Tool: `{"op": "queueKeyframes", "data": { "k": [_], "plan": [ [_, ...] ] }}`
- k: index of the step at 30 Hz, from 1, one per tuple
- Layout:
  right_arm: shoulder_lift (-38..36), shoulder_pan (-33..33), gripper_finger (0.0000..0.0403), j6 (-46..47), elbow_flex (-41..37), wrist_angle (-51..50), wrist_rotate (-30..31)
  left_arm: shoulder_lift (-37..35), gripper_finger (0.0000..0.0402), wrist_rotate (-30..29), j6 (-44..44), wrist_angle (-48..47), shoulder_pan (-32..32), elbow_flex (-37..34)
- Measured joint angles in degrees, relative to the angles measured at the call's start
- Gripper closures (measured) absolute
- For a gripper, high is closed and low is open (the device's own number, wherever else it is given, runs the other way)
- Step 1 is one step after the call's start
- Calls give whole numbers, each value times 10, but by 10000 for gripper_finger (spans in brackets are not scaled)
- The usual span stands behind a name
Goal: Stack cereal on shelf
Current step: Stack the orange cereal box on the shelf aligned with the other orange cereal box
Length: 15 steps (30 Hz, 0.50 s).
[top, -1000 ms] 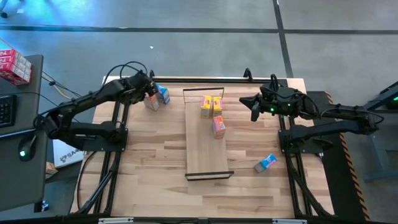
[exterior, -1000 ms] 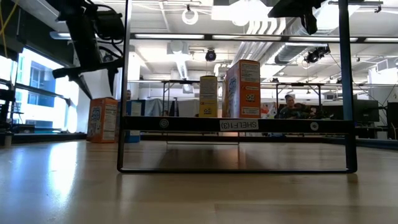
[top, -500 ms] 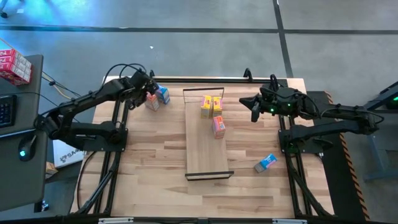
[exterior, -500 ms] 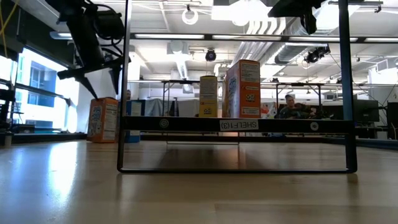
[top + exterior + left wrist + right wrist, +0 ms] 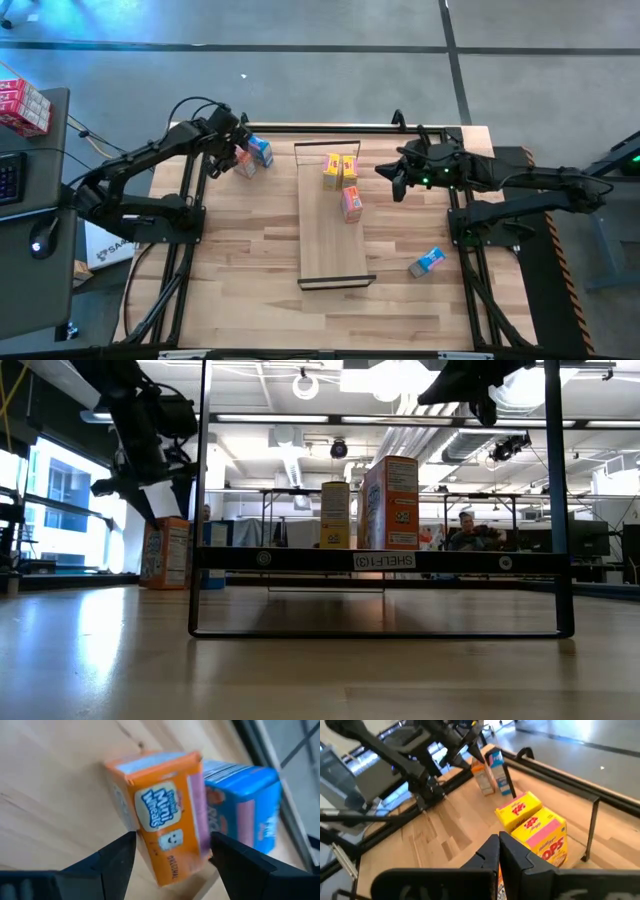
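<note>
Overhead, the left gripper (image 5: 232, 157) is seen at the table's (image 5: 250, 290) upper-left edge, fingers (image 5: 117, 857) parted around an orange-pink cereal box (image 5: 162, 815), not yet clamped. A blue box (image 5: 242, 802) touches it. The right gripper (image 5: 393, 178), clenched empty, is held beside the shelf (image 5: 330, 240).

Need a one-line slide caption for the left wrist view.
Left gripper, jaws open, hovers over the orange cardboard cereal box beside the blue cardboard cereal box.
</note>
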Motion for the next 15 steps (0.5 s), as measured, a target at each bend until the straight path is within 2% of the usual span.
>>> {"op": "queueKeyframes", "data": {
  "k": [15],
  "plan": [
    [9,0,403,9,0,2,-19,47,156,4,-11,3,20,3]
  ]
}}
